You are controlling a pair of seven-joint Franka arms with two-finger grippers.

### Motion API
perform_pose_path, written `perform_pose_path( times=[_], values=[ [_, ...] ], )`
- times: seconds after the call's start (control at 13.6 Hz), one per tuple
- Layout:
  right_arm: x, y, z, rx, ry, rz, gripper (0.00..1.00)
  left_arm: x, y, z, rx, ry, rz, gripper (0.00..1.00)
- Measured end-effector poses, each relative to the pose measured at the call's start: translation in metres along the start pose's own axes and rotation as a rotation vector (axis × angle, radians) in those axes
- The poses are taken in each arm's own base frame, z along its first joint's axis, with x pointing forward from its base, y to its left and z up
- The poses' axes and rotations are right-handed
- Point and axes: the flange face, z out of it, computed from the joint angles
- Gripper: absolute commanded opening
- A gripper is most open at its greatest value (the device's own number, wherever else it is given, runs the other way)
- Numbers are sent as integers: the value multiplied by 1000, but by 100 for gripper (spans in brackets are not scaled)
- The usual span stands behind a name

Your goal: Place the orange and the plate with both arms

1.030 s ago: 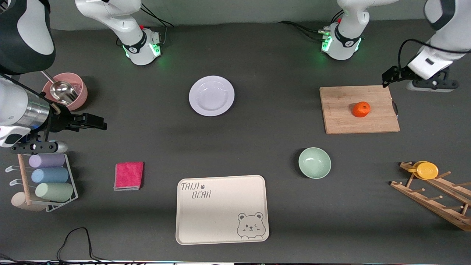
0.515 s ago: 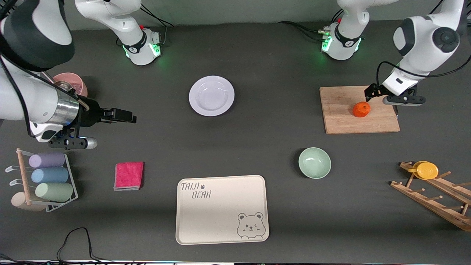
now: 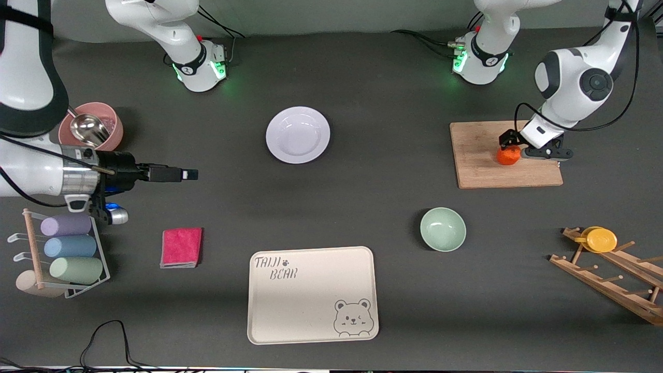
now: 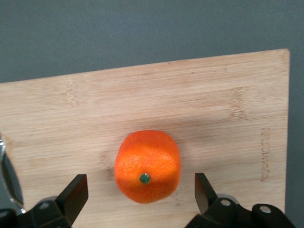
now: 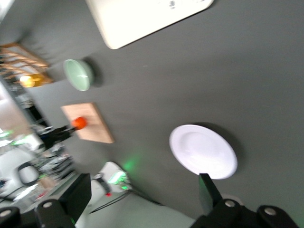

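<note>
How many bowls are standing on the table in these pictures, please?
2. The pale green bowl sits nearer the front camera than the cutting board. The pink bowl, holding a metal ladle, sits at the right arm's end of the table.

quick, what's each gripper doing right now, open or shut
Left gripper: open, jaws still above the orange on the cutting board, not gripping.
Right gripper: open, holding nothing, over bare table short of the plate.

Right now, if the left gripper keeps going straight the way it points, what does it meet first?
Probably the orange: the left gripper is open with its fingers still above it on the cutting board.
</note>
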Motion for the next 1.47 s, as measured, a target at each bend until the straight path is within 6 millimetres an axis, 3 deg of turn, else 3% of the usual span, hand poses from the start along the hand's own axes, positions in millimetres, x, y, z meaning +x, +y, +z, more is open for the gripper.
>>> perform_pose_path(
  times=[0.29, 0.37, 0.52, 0.59, 1.03, 1.1, 1.25, 1.47],
  values=[
    [10, 55, 28, 157, -38, -18, 100, -1, 1, 29, -6, -29, 2, 100],
    [8, 67, 36, 202, -50, -23, 100, -1, 1, 32, -7, -35, 2, 92],
    [3, 89, 50, 271, -63, -28, 100, -2, 2, 35, -8, -42, 3, 61],
    [0, 97, 57, 305, -62, -32, 100, -2, 2, 36, -9, -44, 3, 53],
    [-16, 143, 112, 445, -67, -36, 100, 17, -1, 22, -6, -31, 4, 50],
    [-18, 148, 119, 451, -74, -32, 100, 25, -3, 13, -9, -48, 4, 50],
    [-26, 165, 137, 473, -76, -71, 100, 51, -7, -31, -15, -82, 4, 50],
    [-39, 200, 170, 503, -70, -155, 100, 79, -10, -128, -14, -86, 9, 50]
  ],
)
